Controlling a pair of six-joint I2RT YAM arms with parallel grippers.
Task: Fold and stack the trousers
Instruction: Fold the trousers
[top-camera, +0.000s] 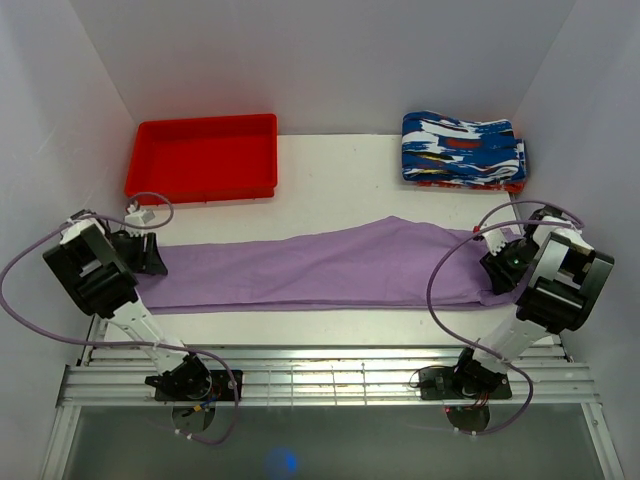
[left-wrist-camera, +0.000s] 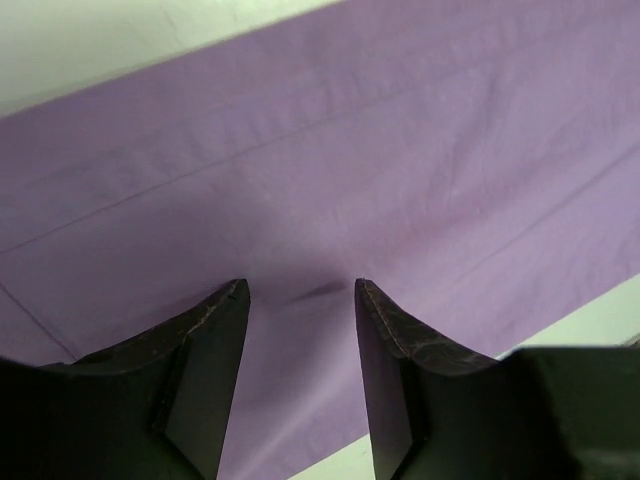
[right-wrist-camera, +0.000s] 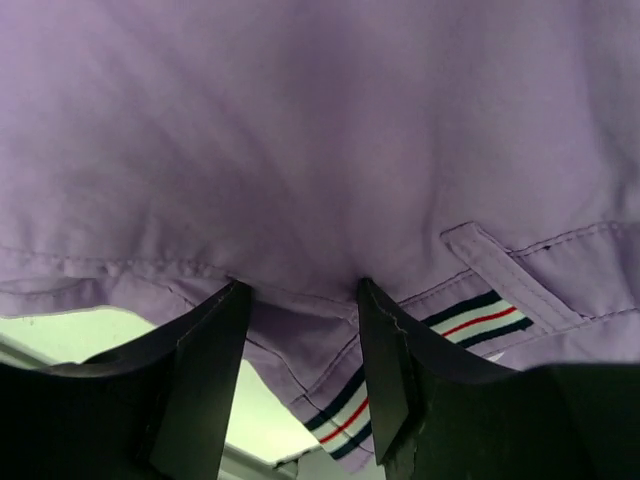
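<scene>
The lilac trousers (top-camera: 320, 265) lie flat across the table, legs to the left and waist to the right. My left gripper (top-camera: 150, 255) is down on the leg end. In the left wrist view its jaws (left-wrist-camera: 300, 285) stand apart with their tips on the purple cloth (left-wrist-camera: 350, 150), and a small crease shows between them. My right gripper (top-camera: 497, 268) is at the waist end. In the right wrist view its jaws (right-wrist-camera: 305, 285) stand apart astride the waistband edge of the trousers (right-wrist-camera: 300, 130), beside a striped inner band (right-wrist-camera: 470, 318).
A red tray (top-camera: 205, 125) stands at the back left. Folded blue-white-red patterned garments (top-camera: 462, 148) are stacked at the back right. White walls close in the sides and back. A metal rail frame (top-camera: 330, 375) runs along the near edge.
</scene>
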